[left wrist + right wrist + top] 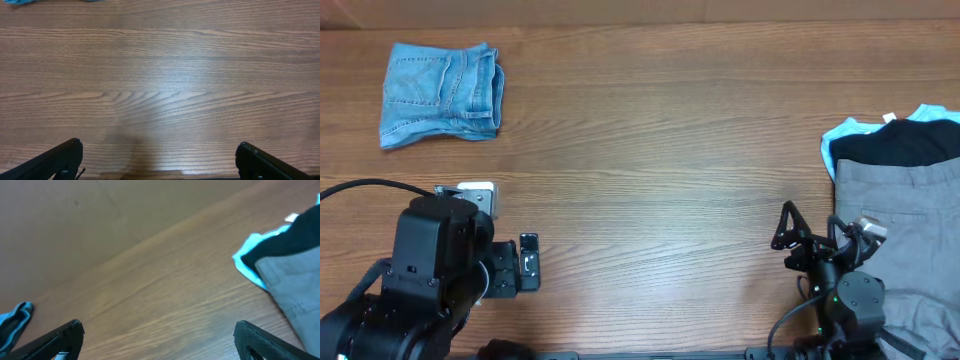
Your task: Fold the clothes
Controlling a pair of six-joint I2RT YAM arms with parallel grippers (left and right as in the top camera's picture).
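The light blue denim jeans point(442, 93) lie folded into a compact bundle at the far left of the table, a back pocket facing up. A sliver of them shows at the top edge of the left wrist view point(20, 1) and at the left edge of the right wrist view point(14, 322). My left gripper point(527, 263) is open and empty over bare wood near the front left; its fingertips frame bare table in the left wrist view point(159, 160). My right gripper point(812, 236) is open and empty near the front right, also over bare wood point(159, 340).
At the right edge lie grey trousers point(905, 200) with a black garment point(900, 146) over pale turquoise cloth point(840, 131); they also show in the right wrist view point(292, 280). A small white part point(477, 190) sits on the left arm. The table point(660, 160) is wood-grained.
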